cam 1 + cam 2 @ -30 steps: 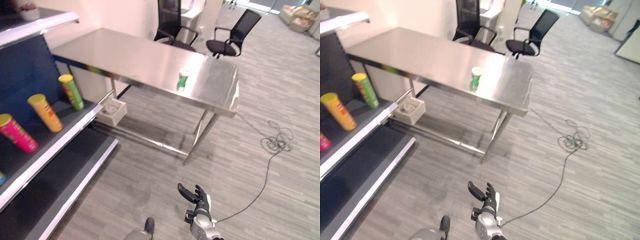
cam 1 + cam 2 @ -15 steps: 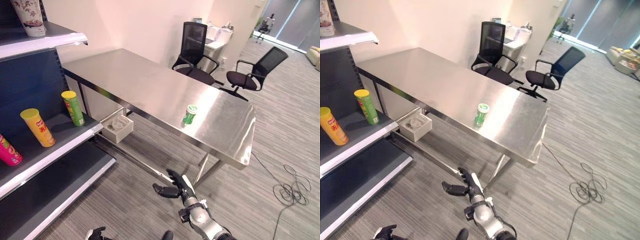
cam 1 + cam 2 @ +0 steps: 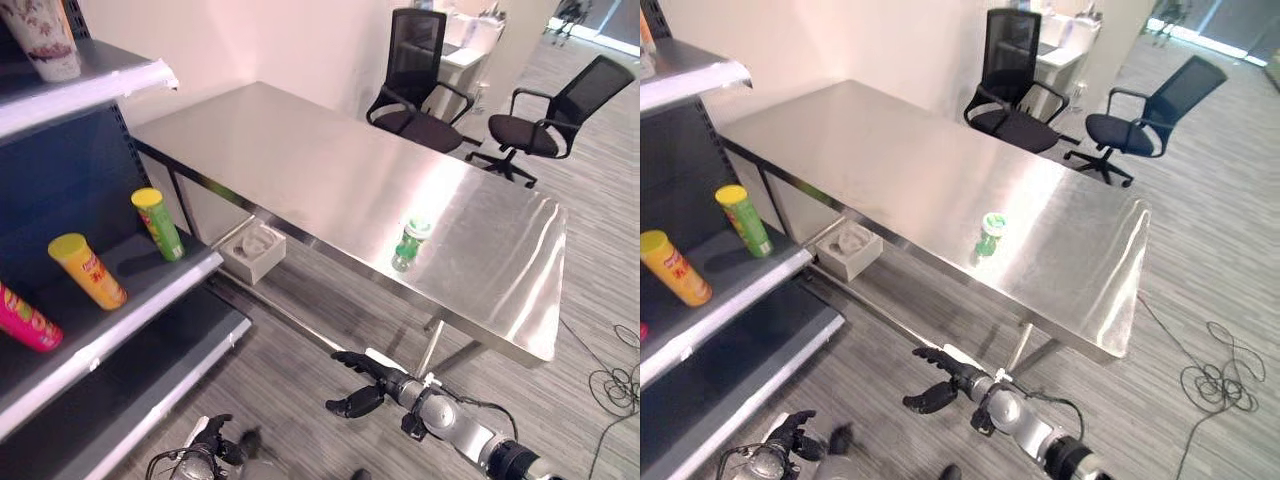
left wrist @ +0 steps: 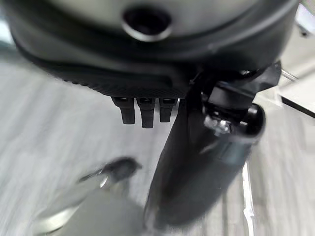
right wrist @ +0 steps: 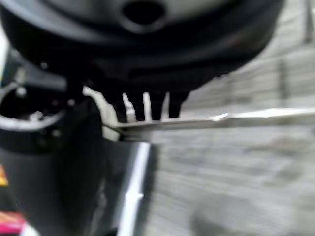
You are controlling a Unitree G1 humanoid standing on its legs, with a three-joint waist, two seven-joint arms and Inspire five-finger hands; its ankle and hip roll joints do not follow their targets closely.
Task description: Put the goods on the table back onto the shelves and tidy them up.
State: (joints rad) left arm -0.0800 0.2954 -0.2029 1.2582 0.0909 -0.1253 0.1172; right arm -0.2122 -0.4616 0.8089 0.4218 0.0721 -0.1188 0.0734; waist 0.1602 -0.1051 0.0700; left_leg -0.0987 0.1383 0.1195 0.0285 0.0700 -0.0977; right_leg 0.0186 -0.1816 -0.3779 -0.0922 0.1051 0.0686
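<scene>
A green canister (image 3: 410, 244) with a pale lid stands upright on the steel bench (image 3: 300, 170), close to the bench's front edge and toward its right end, with bare metal all round it and nothing touching it. Neither hand holds anything. The right hand (image 3: 362, 382) hangs low in front of the bench, below its front edge and over the grey floor (image 3: 1200, 300), with its fingers spread and relaxed and its thumb standing apart. The left hand (image 3: 212, 442) sits low by the foot of the shelves (image 3: 110, 300), its fingers spread open.

On the middle shelf, left of the bench, three canisters stand tilted in a row: a green one with a yellow lid (image 3: 158, 223) nearest the bench, a yellow one (image 3: 88, 270) beside it, and a pink one (image 3: 28, 322) farthest out. A patterned cup (image 3: 45, 38) stands on the top shelf. A white box (image 3: 252, 251) sits on the floor under the bench's left end. Two black office chairs (image 3: 545, 120) stand behind the bench's far right corner.
</scene>
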